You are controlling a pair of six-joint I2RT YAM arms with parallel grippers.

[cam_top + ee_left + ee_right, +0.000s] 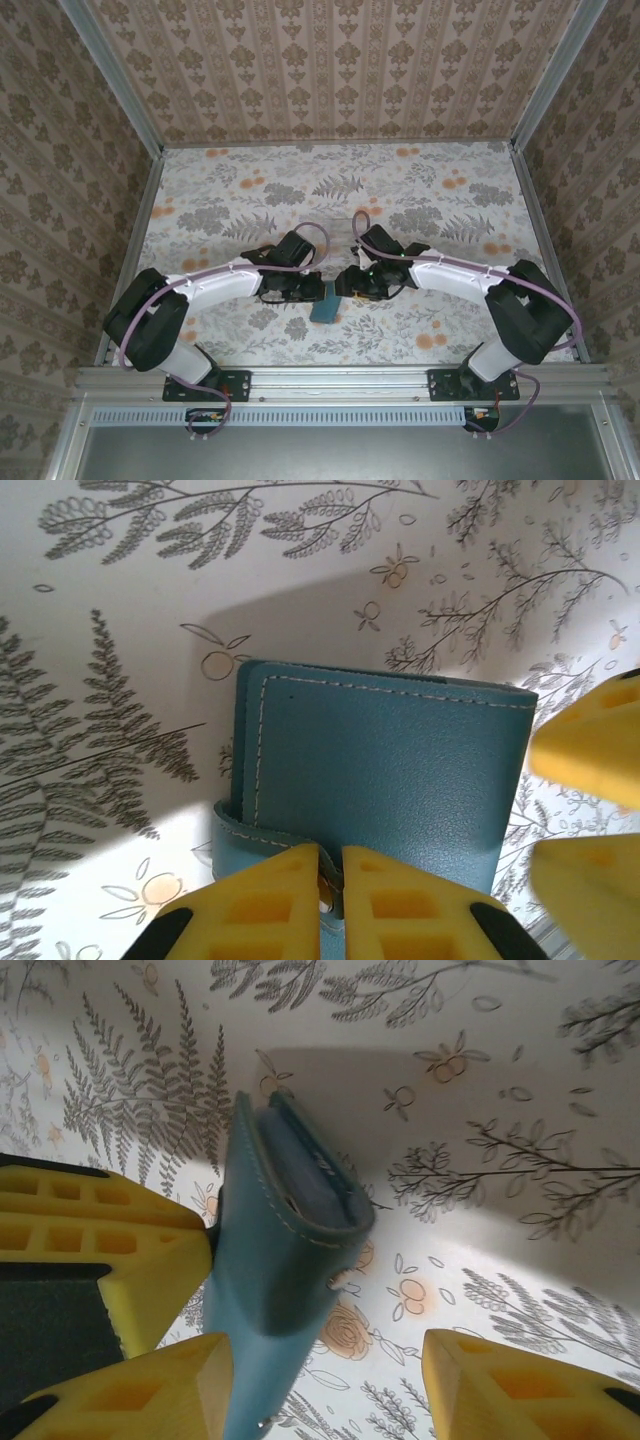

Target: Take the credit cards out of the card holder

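1. The left arm [210, 285] and the right arm [455, 275] have white links and black joints.
2. A lilac cable [313, 225] runs along each arm.
3. The fingers [270, 878] are yellow, with rectangular recesses on them.

The card holder [385, 770] is showing matt, finely grained, leather-like skin with pale stitching. The left gripper [331, 860] is showing fingers of matt yellow plastic. The table [400, 200] is looking smooth.
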